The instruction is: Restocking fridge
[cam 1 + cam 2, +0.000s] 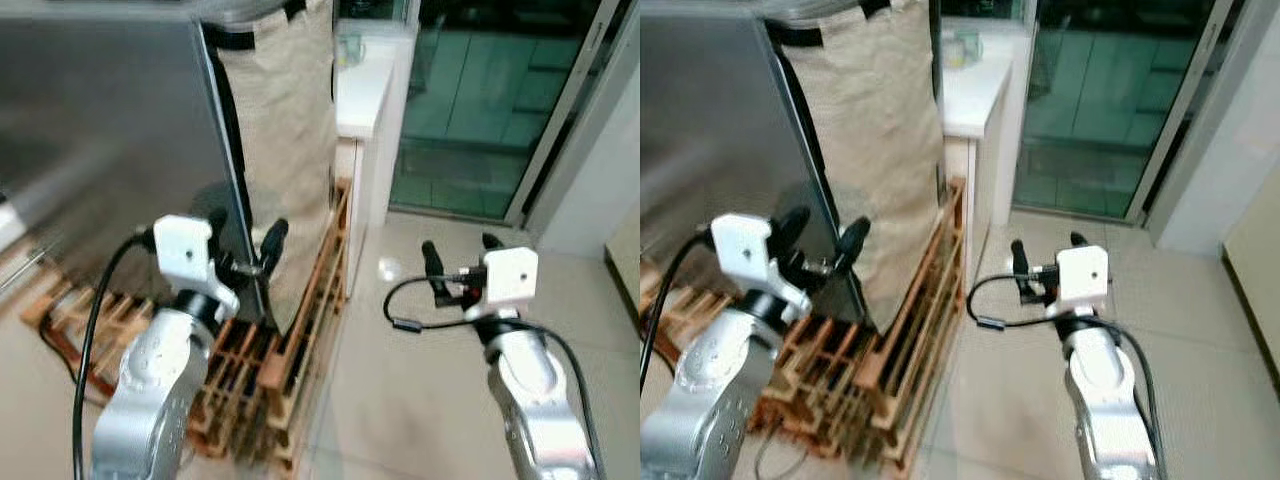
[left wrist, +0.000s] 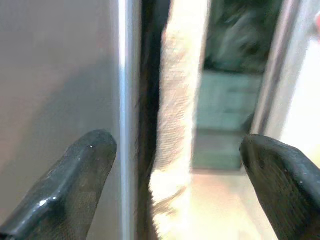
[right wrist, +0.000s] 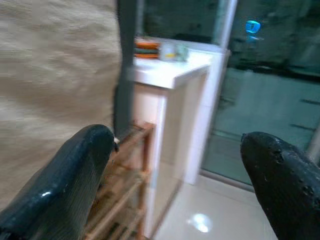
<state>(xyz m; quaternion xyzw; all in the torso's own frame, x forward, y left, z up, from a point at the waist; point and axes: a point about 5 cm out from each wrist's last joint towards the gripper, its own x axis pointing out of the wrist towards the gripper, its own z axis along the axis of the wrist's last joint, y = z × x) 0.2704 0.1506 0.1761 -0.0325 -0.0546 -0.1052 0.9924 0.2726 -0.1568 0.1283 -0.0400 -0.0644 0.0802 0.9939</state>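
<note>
A grey steel fridge (image 1: pixel 100 130) fills the left, standing on a wooden pallet (image 1: pixel 290 340). My left gripper (image 1: pixel 245 245) is open at the fridge's right front edge (image 2: pixel 125 100), one finger (image 2: pixel 75 175) in front of the grey face and the other finger (image 2: pixel 280 170) out past the corner. It holds nothing. My right gripper (image 1: pixel 460 255) is open and empty over the tiled floor to the right, pointing toward the white counter (image 3: pixel 170 70).
Beige cloth covers the fridge's right side, behind the corner. A white counter (image 1: pixel 365 90) with small items is beyond it. A glass sliding door (image 1: pixel 470 100) closes the back right. Beige floor tiles (image 1: pixel 400 400) lie in front.
</note>
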